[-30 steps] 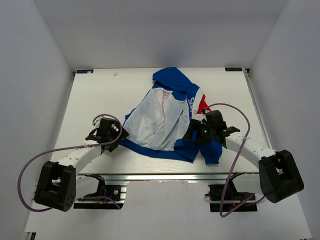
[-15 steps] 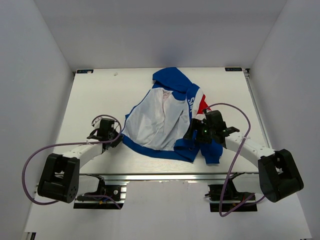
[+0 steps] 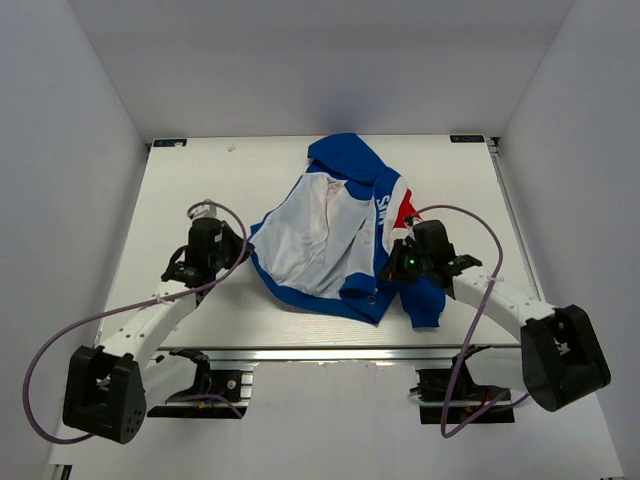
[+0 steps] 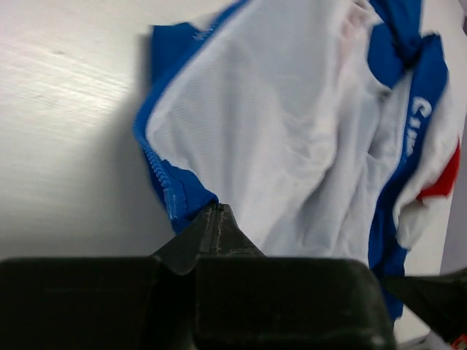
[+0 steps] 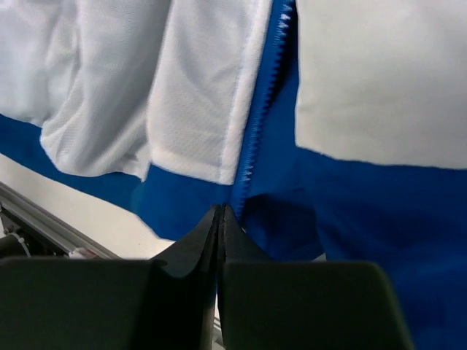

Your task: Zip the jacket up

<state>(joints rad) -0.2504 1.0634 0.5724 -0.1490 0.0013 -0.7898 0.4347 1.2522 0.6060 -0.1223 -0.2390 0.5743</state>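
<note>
So the jacket (image 3: 335, 235) is lying wide open in the middle of the bench (image 3: 200, 190), white lining (image 3: 315, 240) facing up and the hood (image 3: 345, 160) at the far end. Nothing is zipped yet.

The left gripper (image 4: 217, 211) has its fingers pressed together on the blue bottom corner of one front edge, right where the zipper teeth (image 4: 157, 171) end. The right gripper (image 5: 220, 211) looks pinched the same way on the other front edge, at the bottom of its own row of teeth. From the top view the two held corners are well apart, with the whole lining spread between them.

My read is that this is the lining-up stage: each arm has one side of the zipper by its lower end. Next they'd need to bring those two ends together at the near hem and seat one into the slider. I can spot what looks like the pull tab near the right gripper in the top view, so seating the end is the tricky part, and floppy fabric won't help.
</note>
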